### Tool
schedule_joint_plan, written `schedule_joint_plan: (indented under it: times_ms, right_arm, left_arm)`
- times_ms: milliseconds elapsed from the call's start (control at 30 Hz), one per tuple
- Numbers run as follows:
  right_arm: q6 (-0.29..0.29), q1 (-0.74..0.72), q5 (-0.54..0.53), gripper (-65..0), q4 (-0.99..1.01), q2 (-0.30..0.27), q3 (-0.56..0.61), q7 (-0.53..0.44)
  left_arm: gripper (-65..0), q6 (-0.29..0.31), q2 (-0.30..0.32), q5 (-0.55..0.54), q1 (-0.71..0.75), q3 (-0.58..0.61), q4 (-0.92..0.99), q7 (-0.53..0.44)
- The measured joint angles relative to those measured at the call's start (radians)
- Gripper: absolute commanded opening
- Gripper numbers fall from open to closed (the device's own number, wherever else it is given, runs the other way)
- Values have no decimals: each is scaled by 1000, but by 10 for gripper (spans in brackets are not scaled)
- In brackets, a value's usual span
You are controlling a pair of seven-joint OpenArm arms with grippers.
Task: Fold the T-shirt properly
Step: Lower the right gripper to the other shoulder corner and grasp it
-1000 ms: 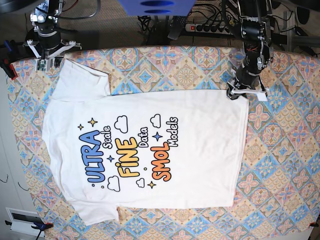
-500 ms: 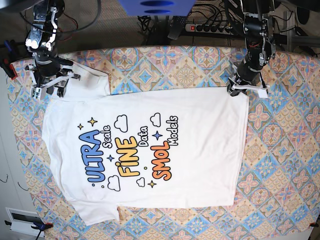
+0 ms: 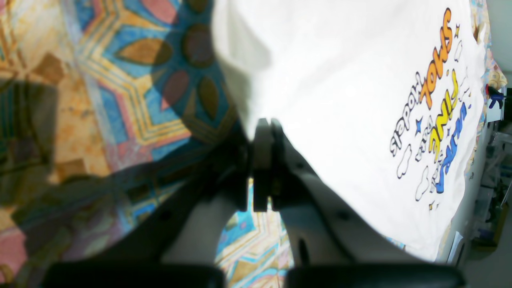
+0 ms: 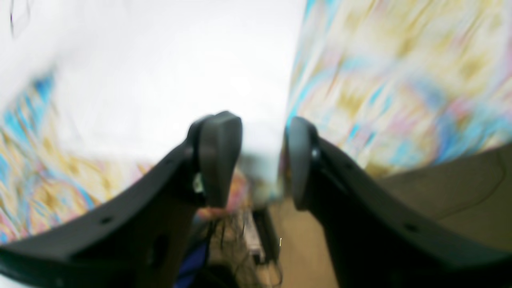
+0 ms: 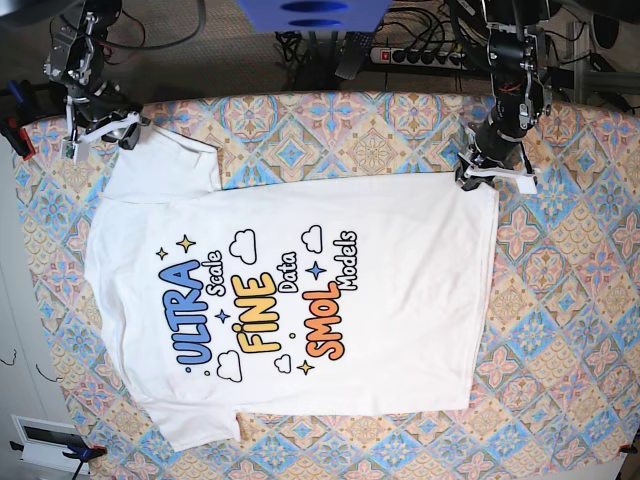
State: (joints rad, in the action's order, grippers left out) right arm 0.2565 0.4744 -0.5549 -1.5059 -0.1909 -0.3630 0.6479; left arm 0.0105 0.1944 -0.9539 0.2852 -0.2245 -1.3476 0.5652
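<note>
The white T-shirt (image 5: 400,300) lies spread flat, print side up, with the collar end toward the base view's left. My left gripper (image 5: 487,177) sits at the far hem corner. In the left wrist view its jaws (image 3: 263,128) are pressed together on the T-shirt's (image 3: 340,80) edge. My right gripper (image 5: 97,133) is at the far sleeve's outer corner. The right wrist view is blurred. There the right gripper (image 4: 264,160) is open, with white T-shirt (image 4: 160,60) fabric reaching into the gap between its fingers.
A patterned tablecloth (image 5: 560,300) covers the table. A power strip (image 5: 420,55) and cables lie behind the far edge. A blue object (image 5: 310,15) sits at the top centre. A clamp (image 5: 18,135) grips the cloth at the left edge.
My right arm swung down onto the sleeve area, then back up to the sleeve's outer corner, its jaws widening. The left gripper stayed shut at the hem corner.
</note>
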Motion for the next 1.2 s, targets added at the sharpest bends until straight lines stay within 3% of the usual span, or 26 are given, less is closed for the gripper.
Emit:
schedule_joint_plan:
  times_ms: [200,800,967,1200]
  right_arm:
    - [47,-101,-8,-418,72,0,0,-32]
    - [47,-89,-12,-418,121,-2,5,-28]
    - [117,-89,-37,-421,135,-3,0,-34]
    - [117,-87,-37,-421,106,3,-4,-9]
  left_arm:
    - [-650,1,0,0,0,3,0,0]
    - [-650,1,0,3,0,3,0,0]
    - [-650,1,0,3,0,3,0,-1]
    - [-650,1,0,3,0,3,0,-1]
